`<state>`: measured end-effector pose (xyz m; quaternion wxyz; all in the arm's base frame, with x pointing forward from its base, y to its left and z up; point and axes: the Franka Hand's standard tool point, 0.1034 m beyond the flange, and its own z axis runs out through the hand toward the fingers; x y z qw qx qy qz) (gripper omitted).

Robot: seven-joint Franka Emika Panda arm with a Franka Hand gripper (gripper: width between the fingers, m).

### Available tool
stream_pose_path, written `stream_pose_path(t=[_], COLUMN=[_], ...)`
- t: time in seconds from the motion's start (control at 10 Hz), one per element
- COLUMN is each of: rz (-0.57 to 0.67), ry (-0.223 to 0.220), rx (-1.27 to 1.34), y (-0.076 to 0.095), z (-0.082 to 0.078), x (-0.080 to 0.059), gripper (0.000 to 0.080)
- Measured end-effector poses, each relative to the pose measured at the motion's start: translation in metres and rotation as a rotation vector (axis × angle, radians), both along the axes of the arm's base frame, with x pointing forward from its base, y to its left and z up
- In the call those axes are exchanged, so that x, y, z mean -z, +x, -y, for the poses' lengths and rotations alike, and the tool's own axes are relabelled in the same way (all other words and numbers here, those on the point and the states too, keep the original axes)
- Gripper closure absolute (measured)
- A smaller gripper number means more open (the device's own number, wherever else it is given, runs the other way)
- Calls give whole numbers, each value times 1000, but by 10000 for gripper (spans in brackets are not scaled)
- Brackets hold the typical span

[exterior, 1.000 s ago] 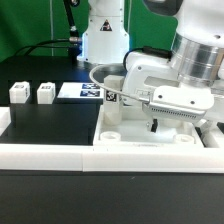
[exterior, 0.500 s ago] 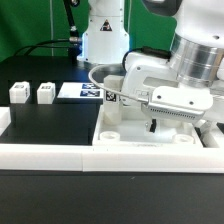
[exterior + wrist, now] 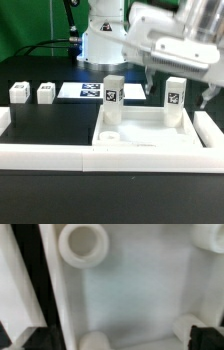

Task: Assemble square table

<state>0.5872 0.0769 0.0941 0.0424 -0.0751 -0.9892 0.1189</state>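
Note:
The white square tabletop (image 3: 150, 135) lies flat at the exterior view's right, inside the border wall. Two white tagged legs stand upright on it: one at its far left corner (image 3: 113, 95), one further right (image 3: 175, 100). An empty corner socket (image 3: 108, 130) shows at the front left. My gripper (image 3: 178, 90) is open above the tabletop, its dark fingers wide on either side of the right leg, apart from it. In the wrist view the tabletop (image 3: 140, 286), a round socket (image 3: 83, 245) and two rounded leg tops (image 3: 100, 341) (image 3: 190, 328) show; the gripper (image 3: 125, 343) holds nothing.
Two loose tagged legs (image 3: 17, 93) (image 3: 45, 93) stand on the black table at the exterior view's left. The marker board (image 3: 85, 90) lies just right of them by the robot base (image 3: 105, 40). The long low white border wall (image 3: 50, 152) runs along the front and up the right side.
The gripper was low over the tabletop, hiding the right leg. It has let go and risen, and that leg now stands uncovered on the tabletop.

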Motion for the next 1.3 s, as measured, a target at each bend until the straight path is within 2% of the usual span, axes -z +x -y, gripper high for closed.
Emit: stream_pose_path(t=[0.1,0.2,0.5,0.6,1.1,1.2,1.3], rz=[10,23,65,73,156,173,180], ry=[-23,-39,-71,-75,-108,-113,-111], rx=[21,58,234,292,622,730,871], y=[2,2,-1,-2,-2,-4,-8], z=[21,42,114,130,125,128,141], x=[-17,-26,-43,-40,-39,-40,-45], gripper=[150,150,150,150,150,150,150])
